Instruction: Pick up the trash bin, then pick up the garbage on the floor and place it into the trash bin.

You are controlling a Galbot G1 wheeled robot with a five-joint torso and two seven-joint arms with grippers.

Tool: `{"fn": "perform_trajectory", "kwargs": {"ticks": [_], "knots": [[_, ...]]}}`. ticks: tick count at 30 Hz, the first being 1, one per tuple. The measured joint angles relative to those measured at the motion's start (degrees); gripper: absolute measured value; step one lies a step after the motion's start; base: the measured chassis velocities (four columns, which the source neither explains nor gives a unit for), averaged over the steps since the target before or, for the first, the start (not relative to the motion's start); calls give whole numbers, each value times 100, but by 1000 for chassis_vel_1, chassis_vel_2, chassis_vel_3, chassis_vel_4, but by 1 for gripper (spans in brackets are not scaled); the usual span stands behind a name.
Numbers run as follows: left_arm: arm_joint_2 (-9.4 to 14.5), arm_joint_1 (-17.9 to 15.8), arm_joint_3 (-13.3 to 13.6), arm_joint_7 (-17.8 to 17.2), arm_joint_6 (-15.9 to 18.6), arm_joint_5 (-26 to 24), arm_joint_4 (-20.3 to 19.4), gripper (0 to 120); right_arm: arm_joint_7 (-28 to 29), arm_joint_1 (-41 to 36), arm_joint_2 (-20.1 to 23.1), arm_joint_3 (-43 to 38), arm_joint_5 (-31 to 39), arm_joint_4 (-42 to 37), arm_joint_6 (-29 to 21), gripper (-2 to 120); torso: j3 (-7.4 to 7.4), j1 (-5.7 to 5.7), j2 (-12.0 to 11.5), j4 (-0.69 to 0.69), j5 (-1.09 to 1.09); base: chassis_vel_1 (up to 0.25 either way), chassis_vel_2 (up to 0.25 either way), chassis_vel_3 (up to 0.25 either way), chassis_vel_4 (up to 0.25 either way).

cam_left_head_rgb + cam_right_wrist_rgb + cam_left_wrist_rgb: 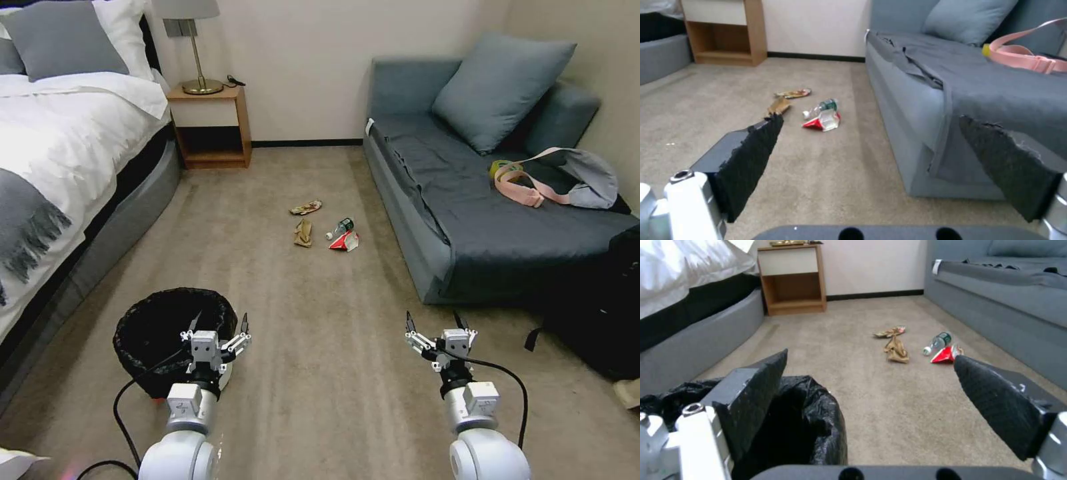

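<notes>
Head view: my left hand (218, 328), fingers spread, hovers at the trash bin (150, 327) rim to grab it first. My right hand (437, 327) waits spread, the garbage (325, 227) well ahead.

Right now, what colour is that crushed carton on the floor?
Red and white carton, clearest in the right wrist view.

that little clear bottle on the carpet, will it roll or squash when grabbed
The bottle lies on its side, so a push across its round body would probably roll it, though the carpet may slow it. It looks like thin clear plastic and seems empty, so likely light and squashable. It touches the red carton, which may shift too.
</notes>
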State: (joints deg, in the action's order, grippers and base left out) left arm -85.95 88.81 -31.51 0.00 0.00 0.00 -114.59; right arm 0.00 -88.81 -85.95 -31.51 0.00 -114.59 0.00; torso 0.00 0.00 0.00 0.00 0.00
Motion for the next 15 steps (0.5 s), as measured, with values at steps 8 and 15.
{"fn": "perform_trajectory", "kwargs": {"ticks": [8, 15], "knots": [[0, 0, 0, 0, 0, 0, 0, 100, 0, 0, 0, 0, 0, 0, 0, 100, 0, 0, 0, 0, 0, 0, 0, 0, 0], [0, 0, 0, 0, 0, 0, 0, 100, 0, 0, 0, 0, 0, 0, 0, 100, 0, 0, 0, 0, 0, 0, 0, 0, 0]]}}
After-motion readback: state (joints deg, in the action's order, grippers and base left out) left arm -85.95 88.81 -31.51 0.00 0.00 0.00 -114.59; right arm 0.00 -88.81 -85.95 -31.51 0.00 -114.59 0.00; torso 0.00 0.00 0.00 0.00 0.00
